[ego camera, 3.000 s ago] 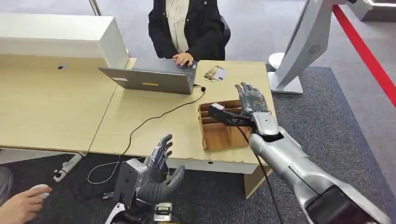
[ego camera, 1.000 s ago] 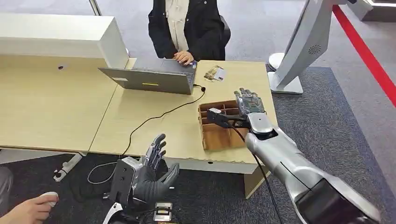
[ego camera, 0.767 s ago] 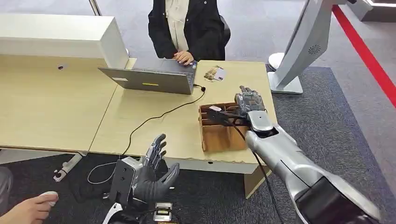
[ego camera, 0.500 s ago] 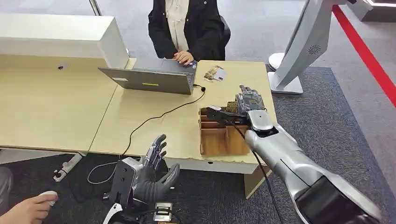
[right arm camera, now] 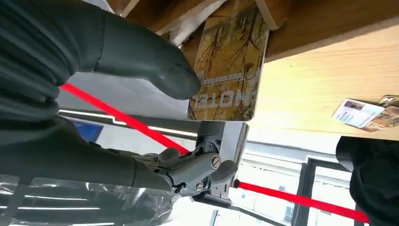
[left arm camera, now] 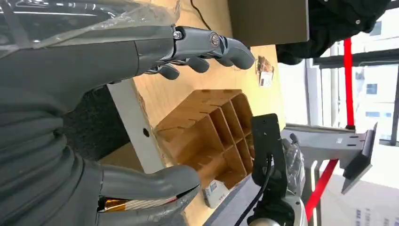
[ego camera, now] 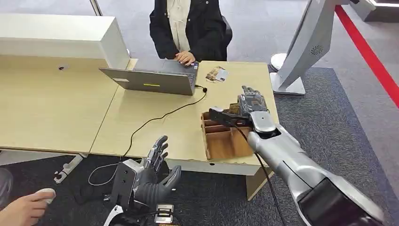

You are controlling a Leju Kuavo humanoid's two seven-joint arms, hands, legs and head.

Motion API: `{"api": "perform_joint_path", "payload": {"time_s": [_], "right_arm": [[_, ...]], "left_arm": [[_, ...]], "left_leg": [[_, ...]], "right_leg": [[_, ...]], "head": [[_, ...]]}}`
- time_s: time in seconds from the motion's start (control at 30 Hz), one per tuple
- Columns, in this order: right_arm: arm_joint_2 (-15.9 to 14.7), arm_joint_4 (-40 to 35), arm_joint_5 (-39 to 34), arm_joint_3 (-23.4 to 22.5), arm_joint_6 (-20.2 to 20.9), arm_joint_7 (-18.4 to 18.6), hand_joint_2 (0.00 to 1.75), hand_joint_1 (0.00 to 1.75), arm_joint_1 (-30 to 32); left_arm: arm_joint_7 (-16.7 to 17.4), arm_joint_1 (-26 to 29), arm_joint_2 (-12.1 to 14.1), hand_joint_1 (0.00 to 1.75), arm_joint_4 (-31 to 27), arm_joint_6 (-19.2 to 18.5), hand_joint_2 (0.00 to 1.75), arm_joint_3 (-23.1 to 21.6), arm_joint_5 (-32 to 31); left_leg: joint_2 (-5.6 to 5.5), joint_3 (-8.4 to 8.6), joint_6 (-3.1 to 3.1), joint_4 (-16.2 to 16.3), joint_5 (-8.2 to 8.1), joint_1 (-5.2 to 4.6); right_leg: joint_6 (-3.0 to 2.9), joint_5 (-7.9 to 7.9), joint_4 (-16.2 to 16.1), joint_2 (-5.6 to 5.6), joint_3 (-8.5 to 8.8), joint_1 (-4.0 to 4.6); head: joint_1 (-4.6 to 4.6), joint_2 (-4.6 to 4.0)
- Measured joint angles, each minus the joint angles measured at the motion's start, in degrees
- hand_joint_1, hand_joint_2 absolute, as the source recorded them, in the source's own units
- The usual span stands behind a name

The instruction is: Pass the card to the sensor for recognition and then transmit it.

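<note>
Right hand (right arm camera: 117,61) pinches the hotel card (right arm camera: 230,66), seemingly half inside the wooden organizer (ego camera: 225,136).

Even, bright indoor light in the head view; soft, faint shadows under the desk (ego camera: 61,108) edge. Window (left arm camera: 371,89) daylight blows out to white in both wrist views. Near hand surfaces there soft, out of focus; background sharper.

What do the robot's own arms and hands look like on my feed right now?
Both arms are silver; the right arm shows smooth metallic shells and a black cable running along it. The right hand and left hand are dark grey, with thick grey thumbs. A grey box-shaped unit sits at the left wrist.
</note>
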Motion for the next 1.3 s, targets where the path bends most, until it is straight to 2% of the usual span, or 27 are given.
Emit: {"api": "perform_joint_path", "payload": {"time_s": [0.2, 0.47, 0.53, 1.1, 1.3], "right_arm": [[-0.09, -0.02, 0.17, -0.07, -0.52, 0.72, 1.75, 1.59, -0.06], [-1.16, -0.02, 0.96, -0.61, -0.98, 3.02, 1.75, 1.57, -1.6], [-1.42, -0.04, 1.11, -0.87, -0.94, 3.45, 1.75, 1.75, -2.16], [-4.74, -1.25, 1.09, -2.43, -1.42, 6.08, 1.75, 1.73, -5.74], [-6.08, -2.67, 2.75, -2.71, -1.18, 8.48, 1.75, 1.75, -5.94]], "left_arm": [[-0.5, -0.01, -0.02, 0.0, 0.02, -0.33, 1.75, 0.0, 0.15], [-1.53, -0.3, -0.15, 0.0, 0.33, -2.06, 1.75, 0.0, 0.61], [-1.79, -0.48, -0.35, 0.0, 0.61, -2.25, 1.75, 0.0, 0.81], [-3.39, -1.32, -1.14, 0.0, 1.77, -4.31, 1.75, -0.04, 1.75], [-3.59, -1.48, -1.86, 0.0, 2.58, -6.67, 1.75, -0.04, 1.84]], "left_leg": [[0.0, 0.0, 0.0, 0.0, 0.0, 0.0], [0.0, 0.0, 0.0, 0.01, 0.0, -0.01], [0.0, 0.0, 0.0, 0.01, 0.0, 0.0], [0.0, 0.0, 0.0, 0.01, 0.01, -0.01], [-0.01, 0.0, 0.0, 0.02, 0.01, -0.01]], "right_leg": [[0.0, 0.0, 0.0, 0.0, 0.01, 0.0], [-0.01, 0.01, 0.0, 0.0, 0.0, -0.01], [-0.01, 0.02, 0.0, 0.0, 0.0, -0.01], [-0.02, 0.02, 0.0, 0.0, 0.0, -0.01], [-0.03, 0.03, 0.0, 0.0, -0.01, -0.01]], "head": [[0.0, 0.0], [0.0, 0.0], [0.0, 0.0], [0.0, 0.0], [0.02, 0.0]]}}
